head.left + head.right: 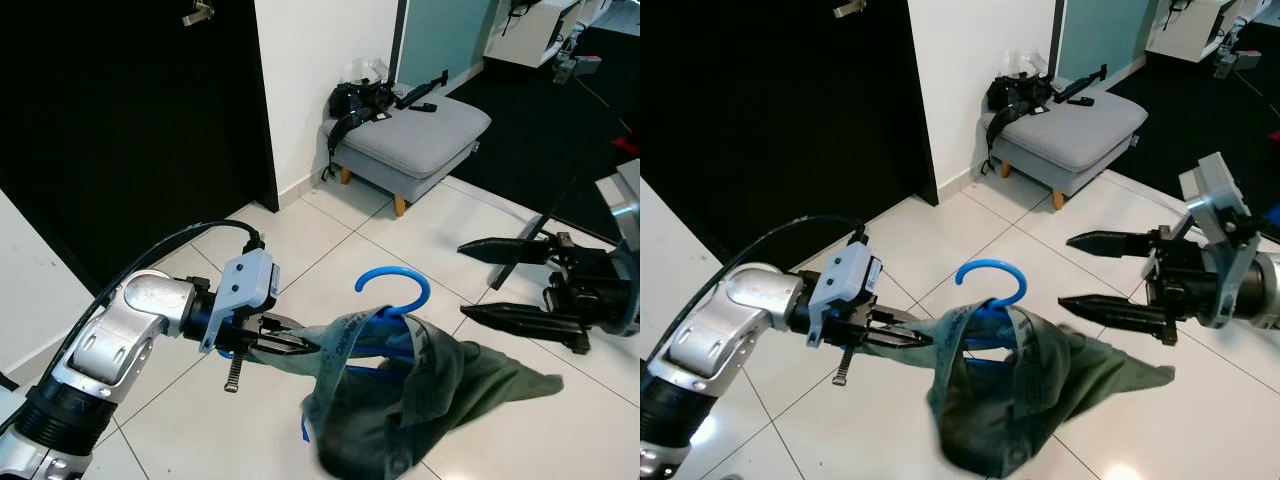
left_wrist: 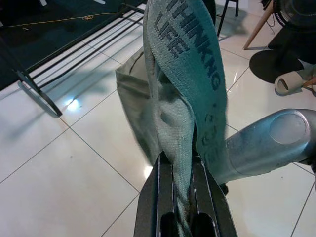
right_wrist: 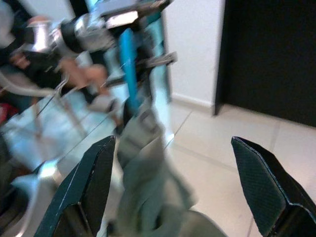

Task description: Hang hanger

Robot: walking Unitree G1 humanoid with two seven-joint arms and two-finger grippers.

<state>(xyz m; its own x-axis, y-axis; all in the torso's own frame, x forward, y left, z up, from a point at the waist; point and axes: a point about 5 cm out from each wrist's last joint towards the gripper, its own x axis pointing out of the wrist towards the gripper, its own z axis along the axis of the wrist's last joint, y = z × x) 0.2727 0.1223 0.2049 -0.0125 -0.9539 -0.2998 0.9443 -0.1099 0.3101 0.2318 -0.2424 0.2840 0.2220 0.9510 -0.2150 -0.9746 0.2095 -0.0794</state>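
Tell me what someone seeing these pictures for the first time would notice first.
A bright blue plastic hanger draped with a rumpled grey-green cloth garment hangs mid-air over the white tiled floor, held by the left gripper, its jaws shut on the fabric. To its right the right gripper hovers with jaws wide open. A grey cushioned footstool stands behind.

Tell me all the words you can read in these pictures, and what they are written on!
"THINKING LIFE": dark letters on the band of the grey-green cloth garment that the left end effector grips.
The same band in the head views: print too small to read.
No other words are readable.
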